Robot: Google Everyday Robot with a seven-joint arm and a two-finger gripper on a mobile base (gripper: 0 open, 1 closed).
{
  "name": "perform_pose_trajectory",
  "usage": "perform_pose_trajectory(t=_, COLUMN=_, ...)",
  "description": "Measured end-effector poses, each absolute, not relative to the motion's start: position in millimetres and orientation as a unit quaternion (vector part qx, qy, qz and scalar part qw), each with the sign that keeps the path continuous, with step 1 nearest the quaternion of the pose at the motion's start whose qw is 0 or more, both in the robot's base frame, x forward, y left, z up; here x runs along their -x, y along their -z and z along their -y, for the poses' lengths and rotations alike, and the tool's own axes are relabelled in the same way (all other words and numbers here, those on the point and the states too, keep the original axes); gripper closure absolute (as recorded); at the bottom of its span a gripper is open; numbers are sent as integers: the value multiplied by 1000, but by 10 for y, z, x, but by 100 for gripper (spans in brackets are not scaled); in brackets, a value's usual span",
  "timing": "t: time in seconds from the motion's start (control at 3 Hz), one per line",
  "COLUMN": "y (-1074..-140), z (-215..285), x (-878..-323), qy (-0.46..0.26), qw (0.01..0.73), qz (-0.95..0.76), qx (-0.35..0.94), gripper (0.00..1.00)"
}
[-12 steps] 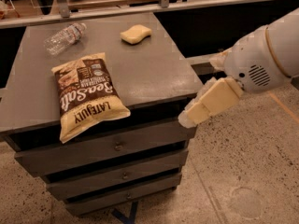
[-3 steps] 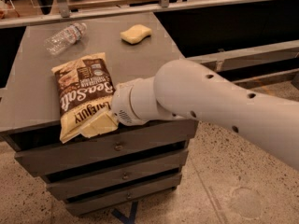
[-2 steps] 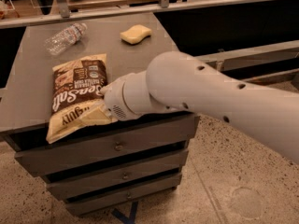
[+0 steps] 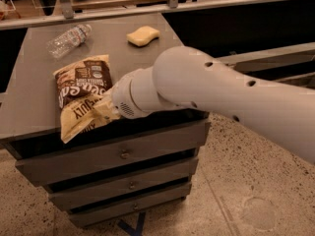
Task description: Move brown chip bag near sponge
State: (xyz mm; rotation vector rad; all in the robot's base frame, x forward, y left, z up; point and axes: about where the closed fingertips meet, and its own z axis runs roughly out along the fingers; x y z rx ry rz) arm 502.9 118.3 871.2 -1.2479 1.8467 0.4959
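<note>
The brown chip bag [image 4: 80,84] lies at the front left of the grey cabinet top [image 4: 29,100]. Its cream lower end is creased and hangs over the front edge. My gripper [image 4: 104,111] is at that lower end, shut on the bag; the white wrist and arm reach in from the right and cover most of it. The sponge [image 4: 143,35], pale yellow and wavy, lies at the back of the top, well beyond the bag and to its right.
A clear plastic water bottle [image 4: 69,40] lies on its side at the back left. The cabinet has several drawers [image 4: 123,154] below the front edge. A rail and shelf run behind it. Speckled floor is to the right.
My arm swung in from the right to the bag's lower end and took hold of it. The bag shifted left, twisted and creased, its lower end now over the front edge.
</note>
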Motion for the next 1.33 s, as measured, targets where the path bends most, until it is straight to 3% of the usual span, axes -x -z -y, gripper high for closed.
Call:
perform_pose_trajectory(t=0.33, y=-8675, z=-925, x=-5126, qy=-157, qw=416, qz=-760, qx=475, gripper=100)
perform_pose_trajectory(t=1.33, y=-8867, z=192, x=-4908, qy=28, qw=437, qz=-806, qx=397, gripper=100)
